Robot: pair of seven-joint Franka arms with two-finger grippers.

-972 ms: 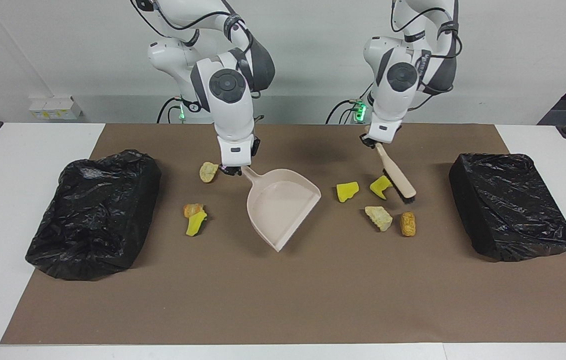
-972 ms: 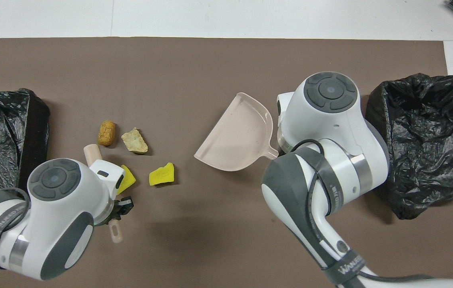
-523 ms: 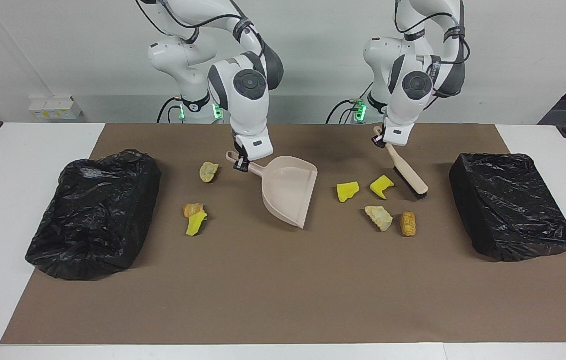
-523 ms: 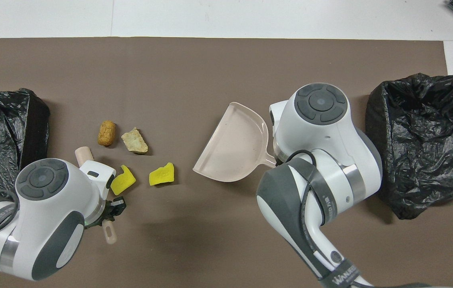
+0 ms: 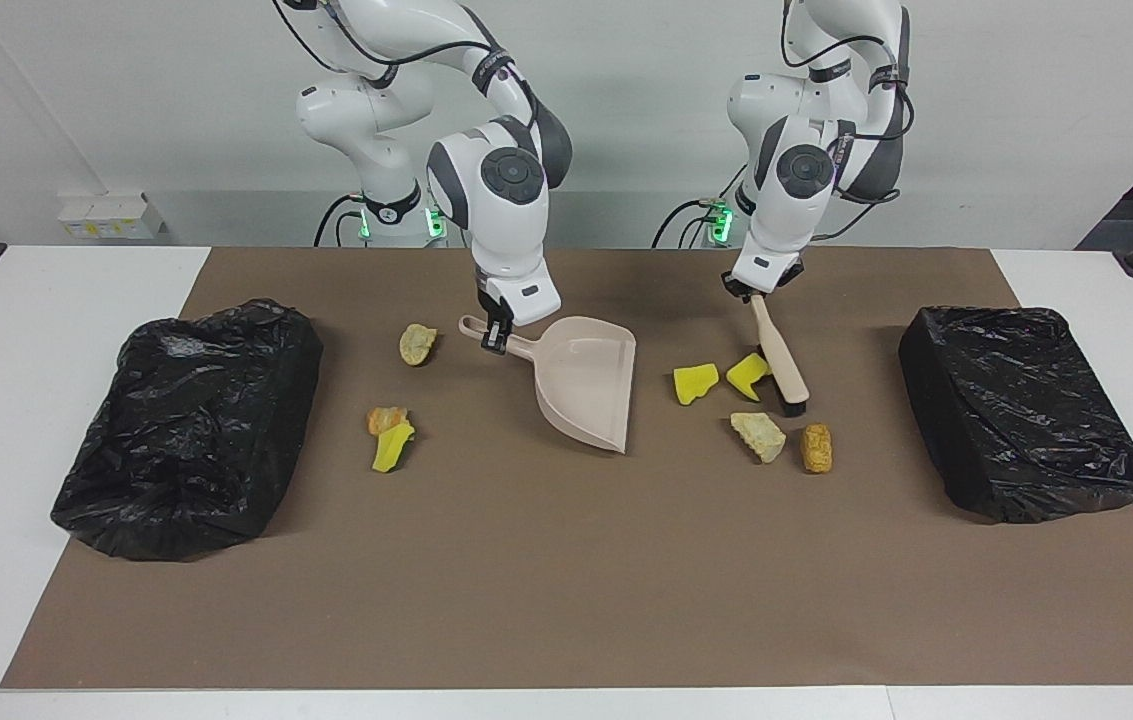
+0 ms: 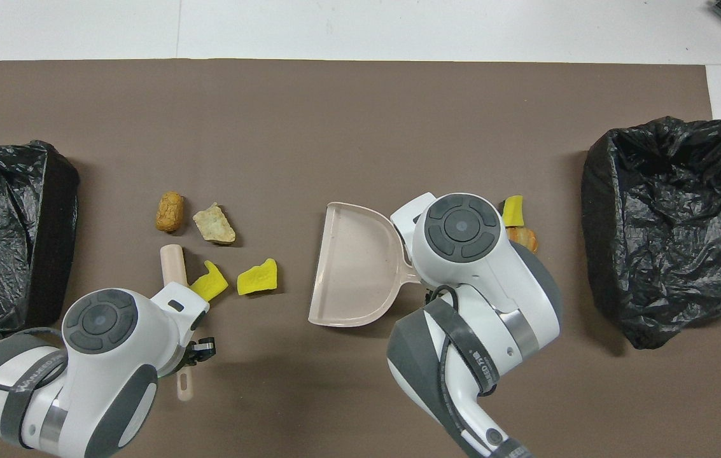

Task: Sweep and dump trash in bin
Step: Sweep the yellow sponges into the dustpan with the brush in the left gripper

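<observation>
My right gripper [image 5: 496, 336] is shut on the handle of the beige dustpan [image 5: 581, 385] [image 6: 350, 267], whose open edge faces the left arm's end of the table. My left gripper [image 5: 746, 288] is shut on the brush [image 5: 782, 360] [image 6: 173, 263], and the brush leans against a yellow trash chunk [image 5: 748, 375] [image 6: 209, 284]. Beside that chunk lie another yellow chunk [image 5: 694, 383], a pale beige one [image 5: 758, 436] and an orange-brown one [image 5: 816, 447]. Three more pieces [image 5: 417, 343] [image 5: 386, 417] [image 5: 392, 447] lie toward the right arm's end.
A black-bagged bin [image 5: 186, 425] [image 6: 672, 229] stands at the right arm's end of the brown mat [image 5: 566, 580]. Another bin [image 5: 1021, 410] [image 6: 4, 229] stands at the left arm's end. In the overhead view the right arm hides part of the trash near it.
The right gripper turned the dustpan so its mouth faces the chunks by the brush. The left gripper swung the brush out toward its bin, then back against the yellow chunk.
</observation>
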